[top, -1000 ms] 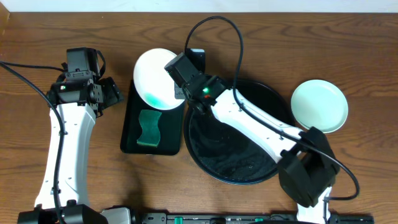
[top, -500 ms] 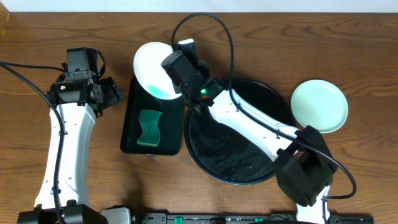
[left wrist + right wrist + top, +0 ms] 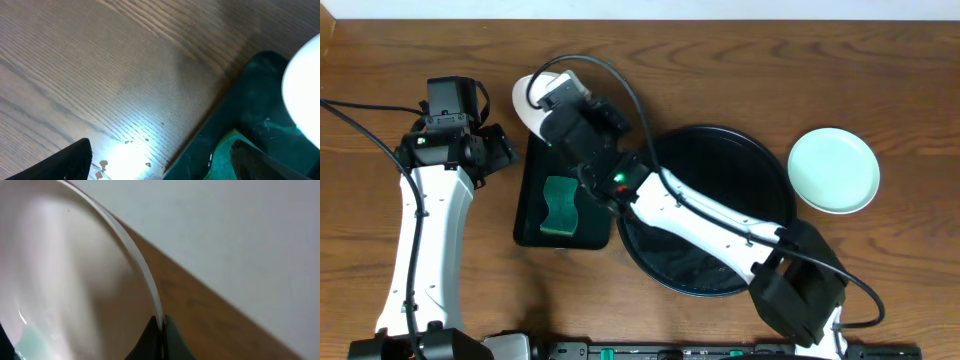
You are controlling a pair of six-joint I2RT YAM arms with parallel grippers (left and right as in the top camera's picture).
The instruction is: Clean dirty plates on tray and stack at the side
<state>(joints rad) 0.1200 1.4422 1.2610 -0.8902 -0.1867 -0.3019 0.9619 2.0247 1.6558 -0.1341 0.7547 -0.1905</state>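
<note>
Note the right hand (image 3: 161, 332) pinched shut on the rim of the white plate (image 3: 530, 92); note the plate steeply tilted, lifted off the counter (image 3: 740, 50), above the far end of the green tray (image 3: 532, 215).

Compare with a second ago: carried leftward, away from the black tray (image 3: 765, 165) and off the gap between the two trays; tipped more nearly on edge; green glow (image 3: 19, 342) then plain from overhead, now hidden there under the right arm (image 3: 700, 205), only a pale trace in the right wrist view.

Note the left hand (image 3: 503, 150) wide open, gripping nothing, unmoved beside the green tray, near the plate; note the sponge (image 3: 560, 206) lying in the green tray, untouched.

Read as presentation of a dirty plate for wiping; cleaning judged not yet begun.

Count one mint plate (image 3: 834, 170) on the counter right of the black tray; no plate seen in the black tray; third plate not in view.

Expect possible slip from a thin rim pinch on a tilted plate.
</note>
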